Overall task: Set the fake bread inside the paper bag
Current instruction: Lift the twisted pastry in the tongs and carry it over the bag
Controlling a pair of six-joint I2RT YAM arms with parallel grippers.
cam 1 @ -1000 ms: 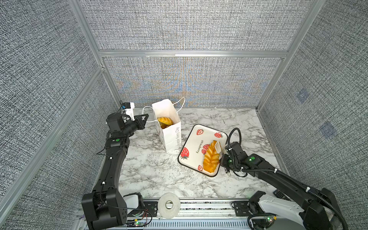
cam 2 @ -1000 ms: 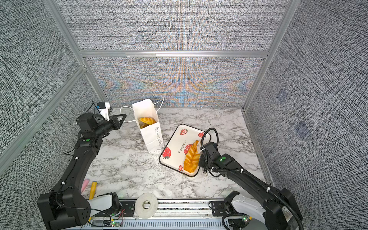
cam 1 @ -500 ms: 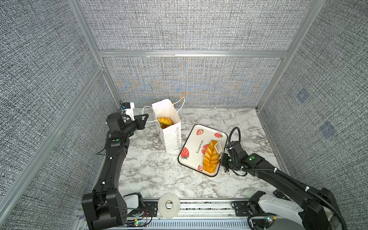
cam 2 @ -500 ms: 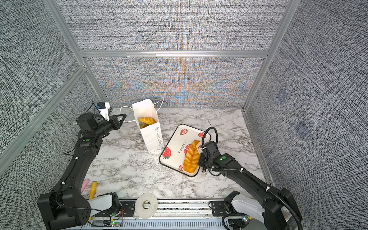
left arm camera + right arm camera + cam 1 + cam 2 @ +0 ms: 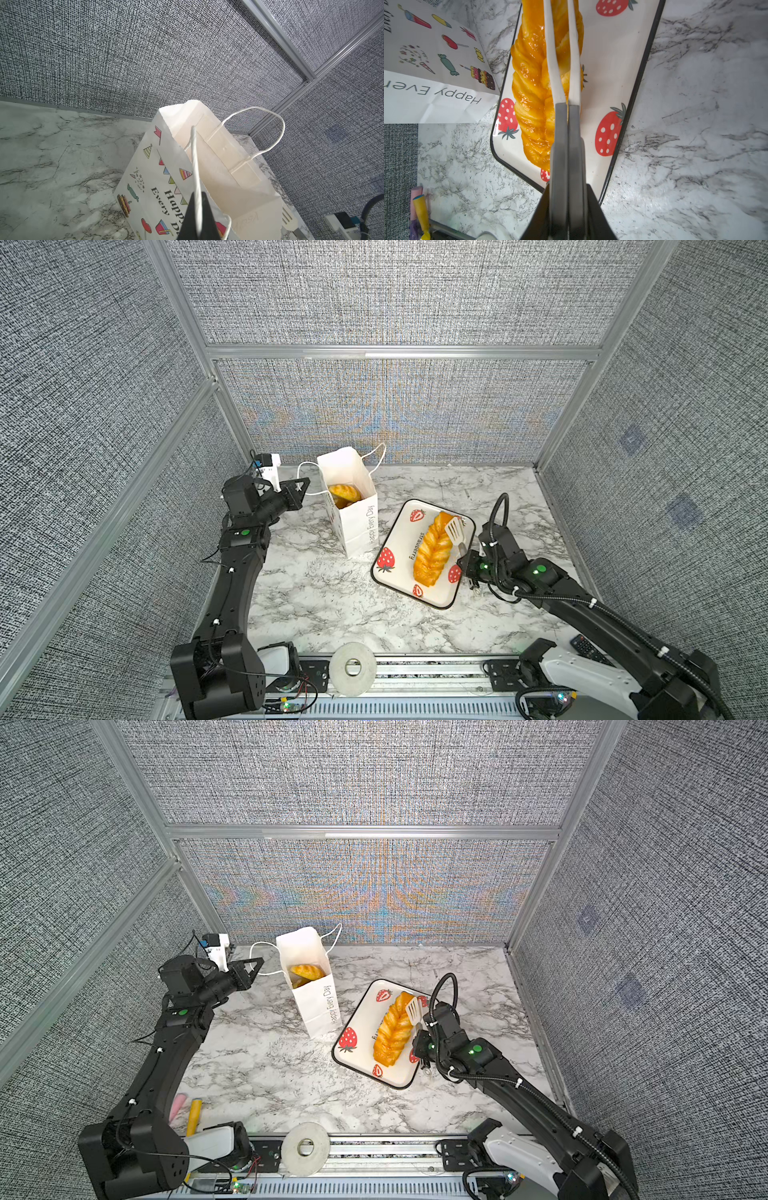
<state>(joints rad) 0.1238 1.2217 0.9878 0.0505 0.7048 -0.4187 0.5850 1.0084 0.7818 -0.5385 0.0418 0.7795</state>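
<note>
1. Hidden: in the right wrist view the tips of the tongs [image 5: 560, 72] and the far end of the braided loaf [image 5: 529, 83] are cut off at the frame edge. In both top views only the tops of the golden rolls [image 5: 344, 492] are seen through the mouth of the paper bag [image 5: 357, 522], so no count can be made. No bread is seen inside the bag from the left wrist view.
2. The right gripper [image 5: 568, 186] is pressed together on the tongs' grey handles. The white arms are laid nearly touching along the loaf. The loaf is held by the tongs just over the strawberry tray [image 5: 399, 572], directly ahead of the gripper. The tongs' slotted head [image 5: 414, 1011] is seen over its far half.
3. The left gripper [image 5: 198, 196] is pinched on the bag's white cord handle [image 5: 195, 162]. The bag is stood upright, mouth open, just beside the tray.
4. Against a second ago, the right gripper is squeezed tighter and the tongs' arms are drawn together. The loaf is moved up and toward the back with them; tray, bag and left gripper are found unmoved.
</note>
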